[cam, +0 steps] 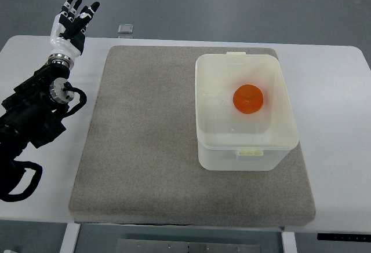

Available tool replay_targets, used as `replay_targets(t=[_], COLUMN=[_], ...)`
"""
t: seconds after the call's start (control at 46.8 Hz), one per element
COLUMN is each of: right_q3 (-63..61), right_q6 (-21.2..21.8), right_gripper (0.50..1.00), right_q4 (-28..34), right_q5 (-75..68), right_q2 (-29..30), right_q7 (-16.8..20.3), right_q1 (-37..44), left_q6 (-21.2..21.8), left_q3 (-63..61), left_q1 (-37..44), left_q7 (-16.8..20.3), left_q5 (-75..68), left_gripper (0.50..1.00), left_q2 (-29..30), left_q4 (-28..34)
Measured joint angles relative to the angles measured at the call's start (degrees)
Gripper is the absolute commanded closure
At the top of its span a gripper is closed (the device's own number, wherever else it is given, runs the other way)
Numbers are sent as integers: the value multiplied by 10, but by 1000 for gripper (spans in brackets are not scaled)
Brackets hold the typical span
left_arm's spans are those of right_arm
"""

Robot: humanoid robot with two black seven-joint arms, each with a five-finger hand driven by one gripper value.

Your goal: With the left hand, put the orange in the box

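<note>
An orange lies inside the white plastic box, a little right of the box's middle. The box stands on the right half of a grey mat. My left hand is far from it, at the table's back left corner, with its fingers stretched out straight and holding nothing. Its black arm runs down the left edge of the picture. The right arm does not show.
The mat covers most of the white table. A small grey square object lies at the table's back edge, just behind the mat. Grey floor shows beyond the table.
</note>
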State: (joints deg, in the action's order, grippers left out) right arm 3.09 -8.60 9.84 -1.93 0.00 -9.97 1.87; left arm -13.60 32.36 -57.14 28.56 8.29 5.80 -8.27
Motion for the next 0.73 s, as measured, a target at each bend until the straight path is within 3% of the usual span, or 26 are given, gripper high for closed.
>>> replay_targets(t=[0.727], right_q3=[-3], right_q6=[0], right_gripper=[574], right_q4=[0], right_q5=[-1], right_q2=[0], right_q7=[0], right_q1=[0], left_q6=[4], left_q3=[-3], left_q1=[0], left_q7=[1], left_q5=[-2], left_gripper=[510], left_q2=[-9], left_q4=[0])
